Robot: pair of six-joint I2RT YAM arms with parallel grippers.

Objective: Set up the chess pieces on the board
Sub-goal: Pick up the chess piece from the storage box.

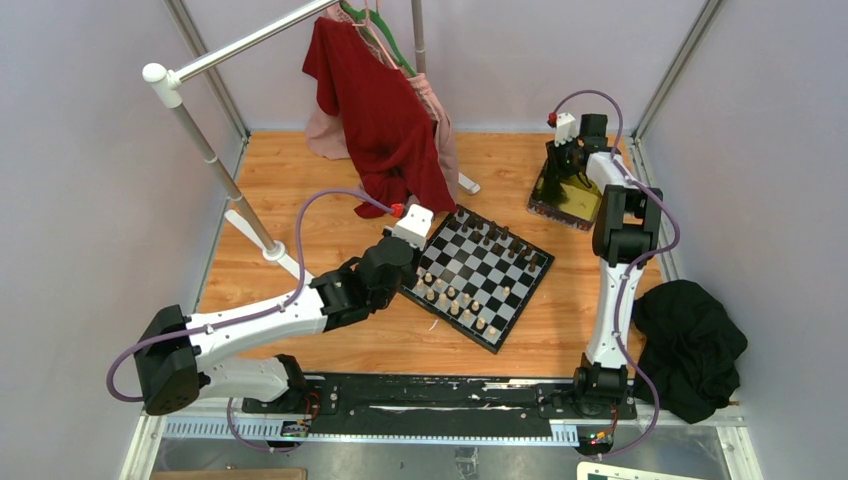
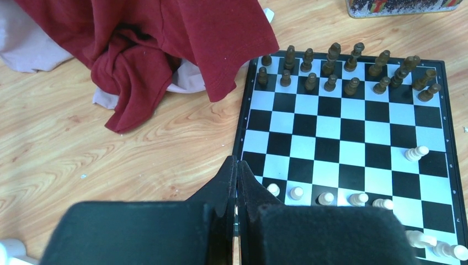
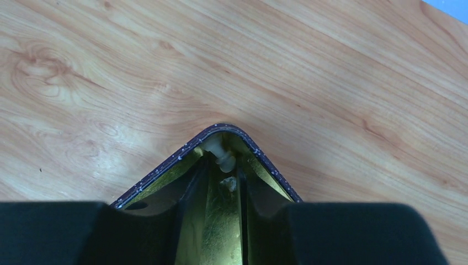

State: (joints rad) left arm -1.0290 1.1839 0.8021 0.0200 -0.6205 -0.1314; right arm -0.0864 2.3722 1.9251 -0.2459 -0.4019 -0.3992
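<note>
The board point(image 1: 490, 275) lies askew at mid-table. Dark chess pieces point(image 1: 495, 238) stand in two rows along its far side, cream ones point(image 1: 450, 295) along its near side. In the left wrist view the board point(image 2: 342, 127) shows the dark pieces point(image 2: 331, 66) far and the cream ones point(image 2: 325, 197) near. My left gripper point(image 2: 237, 161) is shut and empty at the board's left edge point(image 1: 408, 272). My right gripper point(image 1: 570, 165) reaches into the gold tin point(image 1: 575, 205). Its open jaws point(image 3: 222, 164) flank a cream piece point(image 3: 223, 157) lying in the tin's corner point(image 3: 165, 165).
A red garment point(image 1: 385, 120) hangs from a white rack point(image 1: 210, 150) and drapes onto the table just left of the board point(image 2: 165, 44), over a pink cloth point(image 2: 33, 49). A black cloth point(image 1: 690, 345) lies at the right edge. The tin point(image 2: 397, 5) sits beyond the board.
</note>
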